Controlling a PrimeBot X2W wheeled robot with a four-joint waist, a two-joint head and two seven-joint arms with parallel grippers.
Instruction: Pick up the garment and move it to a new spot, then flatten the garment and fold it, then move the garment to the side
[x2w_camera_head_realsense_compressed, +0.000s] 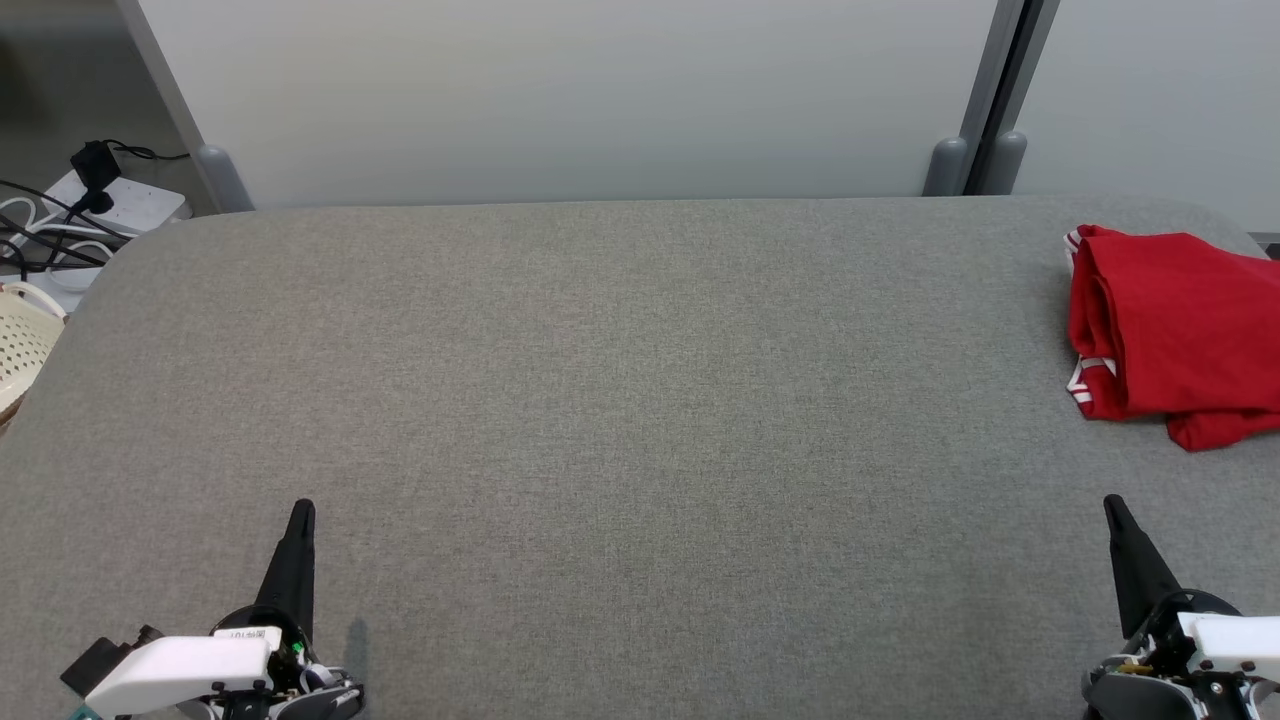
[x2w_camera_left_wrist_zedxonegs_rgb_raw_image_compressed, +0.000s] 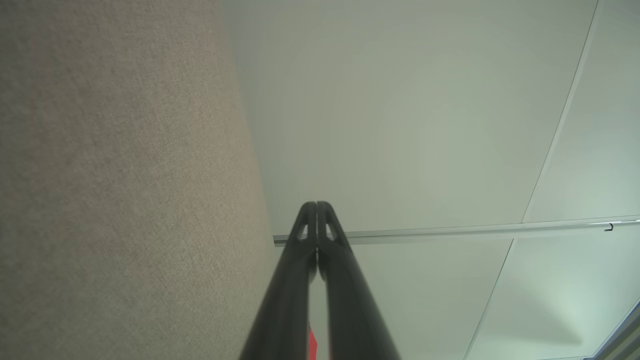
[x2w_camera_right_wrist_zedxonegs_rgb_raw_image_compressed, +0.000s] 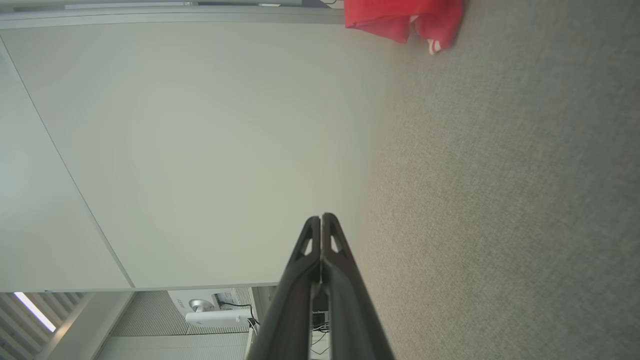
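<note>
The garment (x2w_camera_head_realsense_compressed: 1175, 335) is red with white trim, bunched in a loose folded heap at the far right of the grey table (x2w_camera_head_realsense_compressed: 620, 400); the head view's right edge cuts it off. It also appears at the top of the right wrist view as a red garment (x2w_camera_right_wrist_zedxonegs_rgb_raw_image_compressed: 400, 17). My left gripper (x2w_camera_head_realsense_compressed: 300, 512) is held above the table at the near left, shut and empty, its tips touching in the left wrist view (x2w_camera_left_wrist_zedxonegs_rgb_raw_image_compressed: 317, 205). At the near right my right gripper (x2w_camera_head_realsense_compressed: 1113, 505) is shut and empty too, well short of the garment, tips together (x2w_camera_right_wrist_zedxonegs_rgb_raw_image_compressed: 321, 217).
A pale partition wall (x2w_camera_head_realsense_compressed: 600, 100) runs behind the table's far edge, with a grey post (x2w_camera_head_realsense_compressed: 985, 110) at the right. Off the table's left edge sit a cream perforated basket (x2w_camera_head_realsense_compressed: 20, 345) and a white power strip with cables (x2w_camera_head_realsense_compressed: 90, 205).
</note>
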